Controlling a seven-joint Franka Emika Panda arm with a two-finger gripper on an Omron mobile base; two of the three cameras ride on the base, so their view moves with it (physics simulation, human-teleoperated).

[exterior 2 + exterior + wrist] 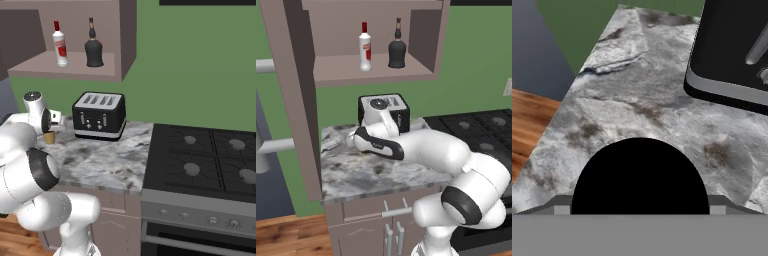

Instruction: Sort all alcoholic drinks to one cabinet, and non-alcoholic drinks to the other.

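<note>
Cup: lower tan body shows left of the toaster; its top is covered by the hand. In the hand view the cup's black top is cut by the bottom band, body hidden beneath.
Gripper: fingertips not visible there; only small grey stubs flank the black top.
Toaster, hand view: cut by the top and right edges.
Toaster, left base view: front hidden behind the arm.
Bottle labels on the cabinet shelf: too small to read.
</note>
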